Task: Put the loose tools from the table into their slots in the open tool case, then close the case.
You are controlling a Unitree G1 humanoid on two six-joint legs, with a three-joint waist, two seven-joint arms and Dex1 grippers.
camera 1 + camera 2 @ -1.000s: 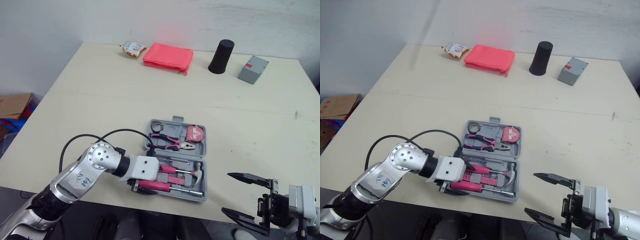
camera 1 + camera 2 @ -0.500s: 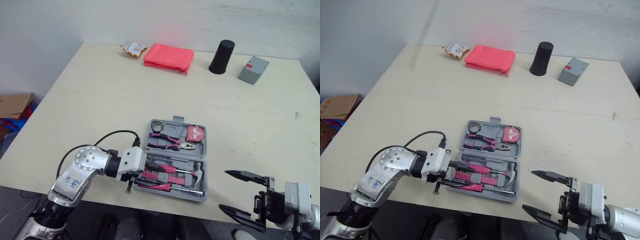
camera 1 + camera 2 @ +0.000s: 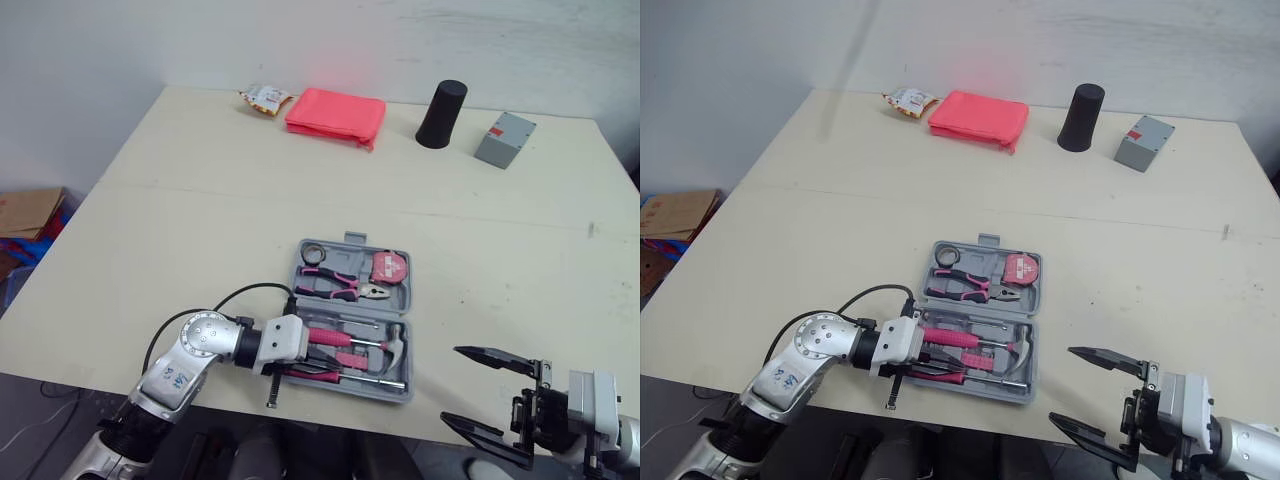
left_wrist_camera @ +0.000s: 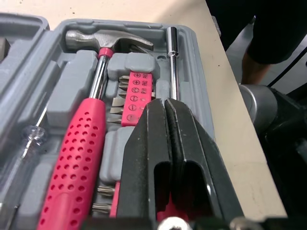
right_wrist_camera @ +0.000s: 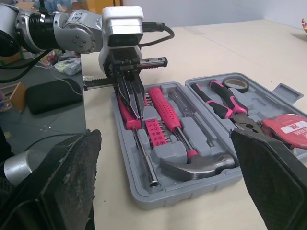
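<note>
— What's furthest left?

— The left gripper [image 4: 165, 103]. Its two black fingers are pressed flat together, and their tips sit low over the left end of the near half of the tool case [image 3: 349, 240], just above a pink driver handle [image 5: 125, 114].

— Where is the case, and how does it lie?

— It lies open and flat on the table [image 3: 200, 200], close to the front edge and about midway across. Its hinge runs left to right. The far half holds, from the left, a tape roll [image 3: 312, 251], pliers [image 3: 340, 287] with pink grips and a round pink tape measure [image 3: 389, 267]. The near half holds the driver, a pink bit rack [image 4: 134, 96] and a hammer [image 4: 96, 120].

— Which way do the long tools point?

— All of them lie along the case's length. The hammer's pink handle is to the left and its steel head is at the right end. The driver lies parallel on the near side, its steel shaft [image 4: 173, 62] pointing right. The pliers' nose also points right.

— And on the right?

— The right gripper [image 3: 452, 385] hangs over the table's front edge, well apart from the case, with its fingers spread wide.
</note>
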